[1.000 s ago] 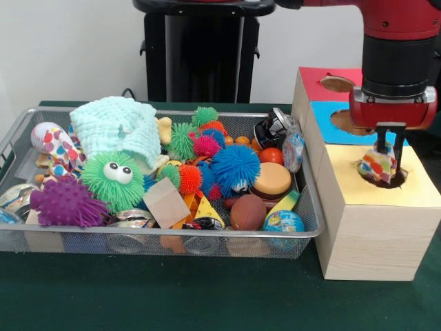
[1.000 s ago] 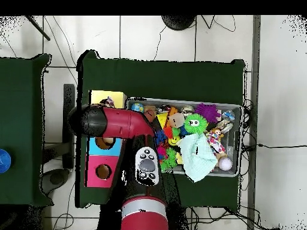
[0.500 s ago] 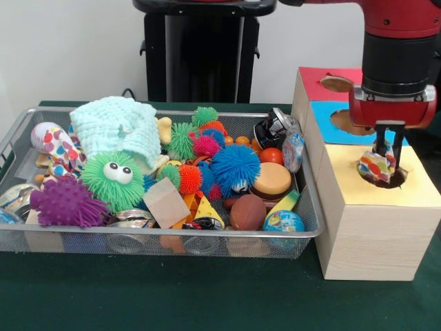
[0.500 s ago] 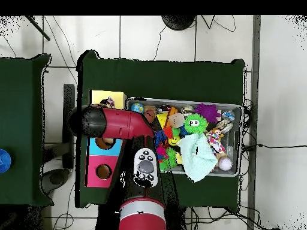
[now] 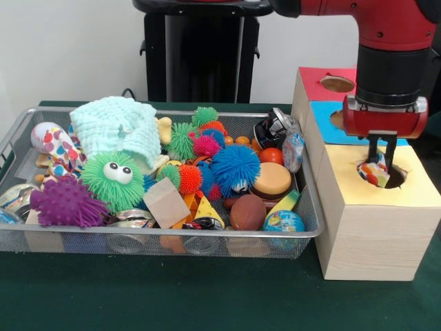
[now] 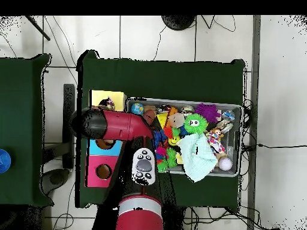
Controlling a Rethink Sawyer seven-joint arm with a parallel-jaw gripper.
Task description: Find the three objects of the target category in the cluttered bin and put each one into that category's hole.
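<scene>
inside yellow hole (image 5: 383,176), spotted toy sank lower

The box (image 5: 372,221) is showing red, blue and yellow tops; the toy (image 5: 374,173) is wearing multicolour spots; the tabletop (image 5: 172,293) is looking dark green.

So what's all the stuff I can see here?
Bin: one, wire mesh, left on table.
Cloth: one, mint, bin's back left.
Spiky balls: several; green with eyes, purple, blue.
Globe ball: one, blue, bin's front right.
Box: one, wooden, right of bin; red, blue, yellow tops with holes.
Spotted toy: one, multicoloured, in yellow hole.
Table: one, dark green.
Gripper: one, black, over yellow hole, closed.
</scene>
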